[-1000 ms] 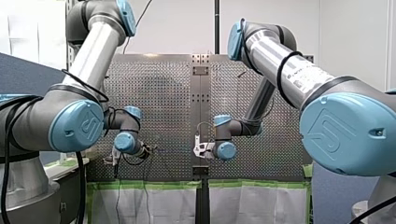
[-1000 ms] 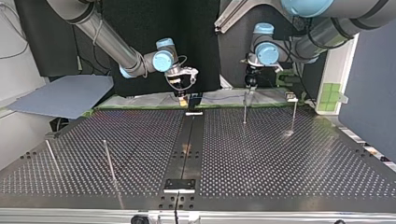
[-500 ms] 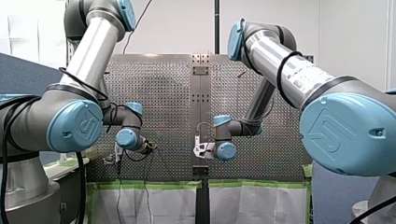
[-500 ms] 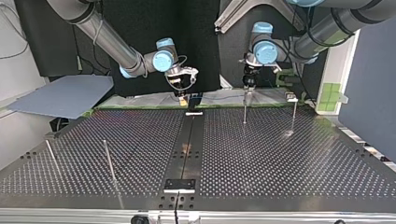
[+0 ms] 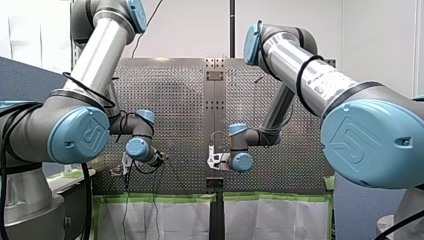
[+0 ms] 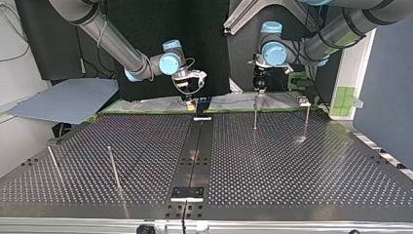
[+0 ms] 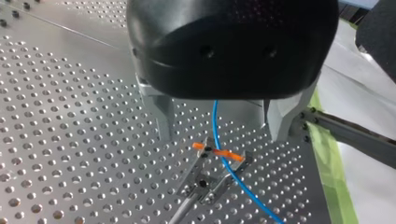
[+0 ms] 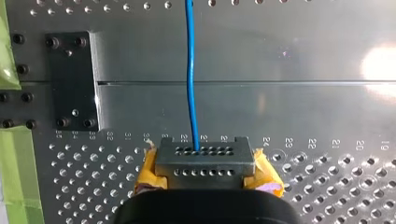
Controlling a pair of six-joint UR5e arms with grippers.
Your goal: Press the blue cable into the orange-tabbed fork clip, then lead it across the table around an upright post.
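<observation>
In the left wrist view the blue cable runs down between my left gripper's two metal fingers, which stand wide apart and open. Just below them the cable passes between the orange tabs of the fork clip, which stands on a thin rod. In the right wrist view my right gripper, with yellow pads, is shut on the grey block on the blue cable, which leads straight away from it. In the top view my left gripper hangs over the clip's rod, and my right gripper stays by the table's far middle.
Thin upright posts stand on the perforated table: two at the top view's far right, two at its near left. A dark plate sits on the centre strip. Green tape lines the far edge.
My left arm's wrist has shifted a little toward the table's middle, over the clip's rod. My right arm has not moved.
</observation>
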